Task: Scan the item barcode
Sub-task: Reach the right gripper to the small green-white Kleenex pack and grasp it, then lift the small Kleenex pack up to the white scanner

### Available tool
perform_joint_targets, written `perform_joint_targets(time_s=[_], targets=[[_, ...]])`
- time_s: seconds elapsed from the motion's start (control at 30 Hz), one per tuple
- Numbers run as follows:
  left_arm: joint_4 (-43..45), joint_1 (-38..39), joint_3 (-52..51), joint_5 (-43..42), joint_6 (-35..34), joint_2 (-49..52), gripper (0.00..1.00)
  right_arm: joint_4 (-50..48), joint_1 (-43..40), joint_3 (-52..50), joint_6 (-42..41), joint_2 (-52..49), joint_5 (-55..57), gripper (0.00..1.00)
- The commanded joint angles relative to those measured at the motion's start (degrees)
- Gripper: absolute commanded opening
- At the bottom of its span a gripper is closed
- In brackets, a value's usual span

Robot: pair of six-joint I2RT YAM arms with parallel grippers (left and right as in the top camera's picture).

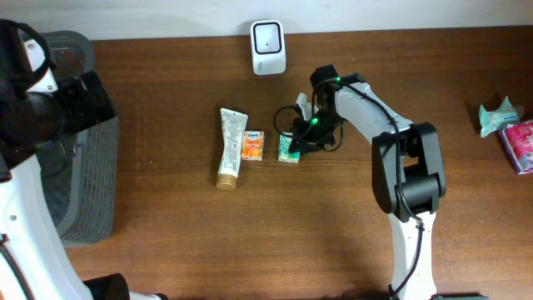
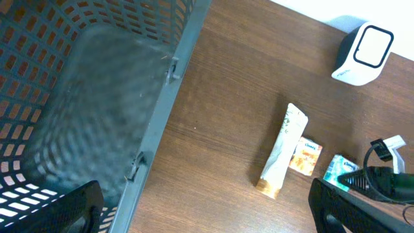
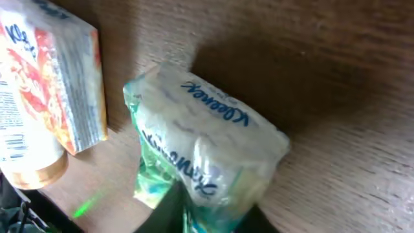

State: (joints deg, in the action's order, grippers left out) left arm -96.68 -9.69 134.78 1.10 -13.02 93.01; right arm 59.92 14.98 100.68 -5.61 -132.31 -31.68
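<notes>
The item is a green and clear Kleenex tissue pack point(image 1: 288, 150) point(image 3: 207, 133) lying on the wooden table below the white barcode scanner point(image 1: 268, 37) point(image 2: 363, 53). My right gripper point(image 1: 298, 140) point(image 3: 217, 217) is down on it, its dark fingers pinching the pack's near end. From the left wrist the pack point(image 2: 337, 169) shows partly under that arm. My left gripper point(image 2: 207, 217) hangs open and empty at the far left, above the rim of the grey basket point(image 1: 83, 167) point(image 2: 84, 97).
A cream tube point(image 1: 231, 147) point(image 2: 281, 150) and a small orange tissue pack point(image 1: 252, 145) point(image 3: 58, 77) lie just left of the green pack. A teal packet point(image 1: 500, 117) and a pink packet point(image 1: 520, 143) sit at the right edge.
</notes>
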Motion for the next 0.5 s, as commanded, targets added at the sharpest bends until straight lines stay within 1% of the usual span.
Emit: perform_joint_targets(time_s=[0.0,0.07,0.13,0.17,0.23,0.27,0.37,0.4,0.47], targets=[[-0.02,-0.22,0.13,0.22,0.72,-0.24,0.99,1.07,-0.22,-0.57,0.61,-0.02,-4.42,0.04],[-0.02,-0.22,0.13,0.22,0.72,-0.24,0.99,3.43,-1.09,1.16,5.46,1.29,-13.55,0.04],[-0.02,-0.22,0.13,0.22,0.72,-0.24,0.99,12.31,-2.23,6.36,17.94,2.99,-26.75,0.04],[-0.02,-0.22,0.13,0.22,0.72,-0.24,0.99,19.37,-2.25,9.68,24.28,4.15,-29.55,0.04],[-0.02,-0.22,0.13,0.22,0.72,-0.24,0.99,27.82,-2.23,13.70,33.40,4.57,-31.21,0.04],[-0.02,-0.22,0.15,0.22,0.72,-0.24,0.99,29.55,-2.25,14.05,37.97,4.59,-33.94,0.04],[-0.02,-0.24,0.13,0.22,0.72,-0.24,0.99,29.11,-2.32,14.05,54.38,4.57,-42.14,0.04],[-0.02,-0.22,0.13,0.22,0.72,-0.24,0.99,28.96,-2.34,14.05,58.01,4.57,-45.77,0.04],[-0.02,-0.22,0.13,0.22,0.72,-0.24,0.99,27.76,-2.32,14.05,59.84,4.57,-49.66,0.04]])
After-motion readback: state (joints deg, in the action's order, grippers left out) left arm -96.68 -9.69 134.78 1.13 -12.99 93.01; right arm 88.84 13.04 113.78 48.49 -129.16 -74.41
